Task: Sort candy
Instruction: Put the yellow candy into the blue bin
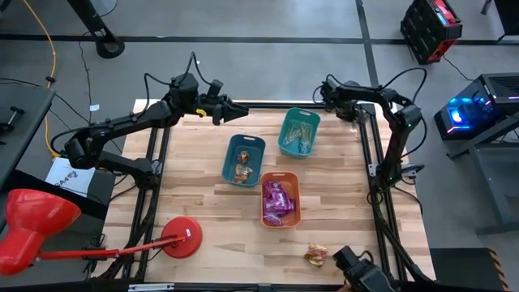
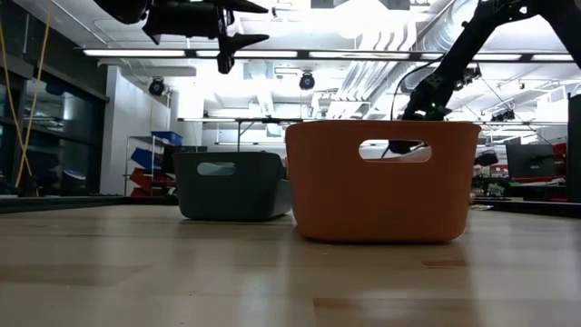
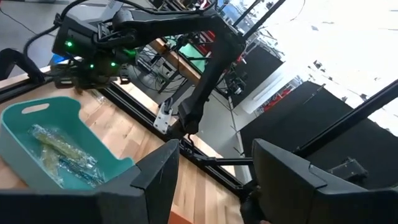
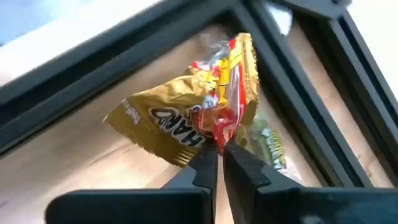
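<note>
My right gripper is shut on a gold-and-red candy wrapper. It is at the table's far right, by the frame corner. My left gripper is open and empty. It hangs high over the far edge, and shows in the low view. One teal bin holds orange-gold candies. A second teal bin holds pale green sticks. An orange bin holds purple packets. One gold candy lies on the table near the front edge. My right gripper pinches the wrapper's red-printed edge between its two fingertips. The rest of the wrapper stands out beyond the fingers, over the wood and the black frame rails. A pale green piece shows beside it; I cannot tell whether it is held too.
Black frame rails run along the table's right side and meet at the far right corner. A dark device sits at the front edge by the loose candy. A red lamp-like stand is at the front left. Bare wood lies at the table's front centre.
</note>
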Motion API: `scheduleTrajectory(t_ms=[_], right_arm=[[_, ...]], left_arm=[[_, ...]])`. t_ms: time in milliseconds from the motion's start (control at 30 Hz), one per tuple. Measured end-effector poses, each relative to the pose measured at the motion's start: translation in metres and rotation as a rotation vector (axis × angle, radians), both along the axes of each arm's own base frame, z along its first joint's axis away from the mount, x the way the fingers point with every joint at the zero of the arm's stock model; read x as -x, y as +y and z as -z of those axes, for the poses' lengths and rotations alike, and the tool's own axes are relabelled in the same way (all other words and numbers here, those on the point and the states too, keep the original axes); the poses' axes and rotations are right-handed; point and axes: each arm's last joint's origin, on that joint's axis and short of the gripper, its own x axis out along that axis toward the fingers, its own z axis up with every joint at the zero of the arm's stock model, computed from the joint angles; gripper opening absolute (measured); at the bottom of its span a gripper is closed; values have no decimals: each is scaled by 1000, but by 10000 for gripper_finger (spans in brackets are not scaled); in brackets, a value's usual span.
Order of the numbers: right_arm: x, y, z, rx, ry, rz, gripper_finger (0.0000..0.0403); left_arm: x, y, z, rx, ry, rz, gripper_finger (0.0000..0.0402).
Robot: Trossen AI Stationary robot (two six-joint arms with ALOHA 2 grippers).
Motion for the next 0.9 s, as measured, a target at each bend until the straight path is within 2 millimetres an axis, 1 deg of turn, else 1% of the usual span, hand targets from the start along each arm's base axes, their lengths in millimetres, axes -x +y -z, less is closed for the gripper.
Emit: scheduleTrajectory(t_ms=[100,200,300,367,433,500,567,667,733,800,900], right_arm=[[-16,5,-11,6,21,-134,3],[-36,17,-32,68,28,-259,2],[-52,36,-61,150,43,-385,1],[-59,54,-81,202,37,-452,1],[-64,75,-103,262,-7,-517,1],[-71,97,-123,324,-79,-599,0],[-78,120,-141,355,-170,-723,0],[-94,157,-157,372,-347,-898,0],[-110,179,-164,388,-488,-1006,0],[-130,198,-166,399,-634,-1106,0],[-162,221,-159,427,-784,-1211,0]], left_arm=[[0,0,-1,7,-8,-1,197],[0,0,-3,17,-22,-2,197],[0,0,-5,16,-48,-3,197],[0,0,-7,13,-64,-4,197],[3,1,-11,3,-81,-7,197],[6,0,-14,-16,-95,-12,197],[7,0,-16,-32,-100,-14,197],[10,0,-17,-40,-103,-20,197],[10,0,-18,-44,-107,-13,197],[10,1,-18,-42,-104,-7,197],[11,1,-18,-42,-104,-2,197]])
